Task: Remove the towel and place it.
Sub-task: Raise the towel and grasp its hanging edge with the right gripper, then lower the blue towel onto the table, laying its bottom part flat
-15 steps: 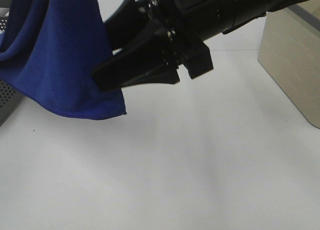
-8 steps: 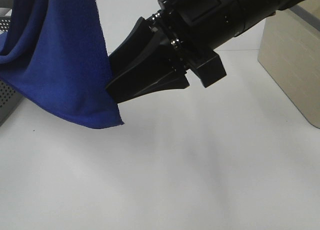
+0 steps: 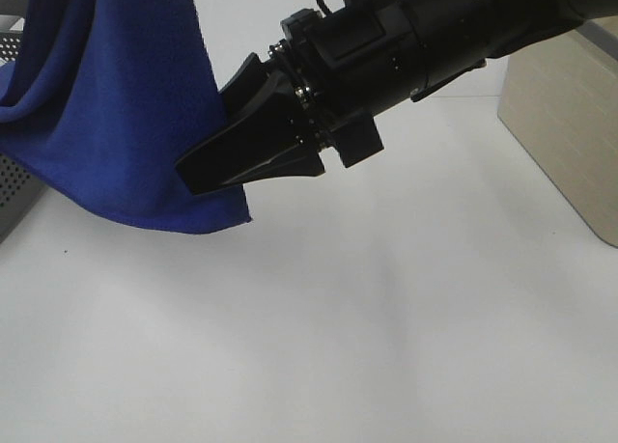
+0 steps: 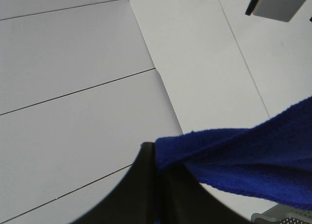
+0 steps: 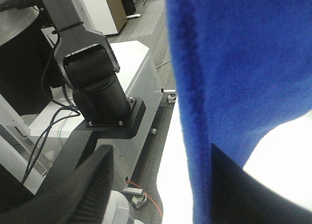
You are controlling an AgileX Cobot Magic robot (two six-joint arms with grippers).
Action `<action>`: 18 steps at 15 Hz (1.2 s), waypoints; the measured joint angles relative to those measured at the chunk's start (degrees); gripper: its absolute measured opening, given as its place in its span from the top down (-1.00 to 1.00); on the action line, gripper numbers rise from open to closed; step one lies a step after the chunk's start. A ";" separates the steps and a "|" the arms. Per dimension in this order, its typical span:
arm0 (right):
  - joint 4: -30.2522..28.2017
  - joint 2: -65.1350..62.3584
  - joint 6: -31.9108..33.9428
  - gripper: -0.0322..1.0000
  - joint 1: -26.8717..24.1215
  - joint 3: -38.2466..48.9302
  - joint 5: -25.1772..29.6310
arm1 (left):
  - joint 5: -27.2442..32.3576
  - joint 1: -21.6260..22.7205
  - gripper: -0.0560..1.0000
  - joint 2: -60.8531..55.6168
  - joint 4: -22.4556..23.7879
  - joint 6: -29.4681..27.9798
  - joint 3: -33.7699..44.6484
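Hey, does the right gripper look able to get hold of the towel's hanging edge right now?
Probably yes. The right gripper has open jaws straddling the edge of the towel, with nothing else between them, while the left gripper holds it up.

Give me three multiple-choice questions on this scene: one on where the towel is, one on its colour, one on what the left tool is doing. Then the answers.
1. In the high view, the towel is:
A. hanging on the left
B. lying flat in the middle
C. bunched up on the right

2. The towel's colour is:
A. red
B. blue
C. white

3. The left tool is:
A. open and empty
B. shut on the towel
C. out of every view

Answers:
1 A: the high view shows it hanging at the left, its lower corner over the white table.
2 B: the cloth is deep blue in all three views.
3 B: the left wrist view shows a fold of the cloth pinched at that tool's tips.
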 joint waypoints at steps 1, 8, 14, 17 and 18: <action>0.17 1.03 -0.11 -0.14 0.00 0.00 0.00 | 0.00 0.00 0.89 0.00 0.00 0.00 0.00; 0.40 6.25 -0.29 -0.25 0.00 0.00 -0.11 | 0.00 0.00 0.89 0.00 1.38 -1.60 0.00; 7.05 6.25 4.87 -0.38 0.00 0.00 -1.89 | 0.00 0.00 0.89 0.00 1.66 -4.30 0.00; 3.72 6.25 4.47 -0.18 0.00 0.00 -4.13 | 0.00 0.00 0.89 0.00 1.66 -4.35 0.00; 3.04 6.25 4.24 -0.03 0.00 0.00 -4.93 | 0.00 0.00 0.89 0.00 1.66 -4.41 0.00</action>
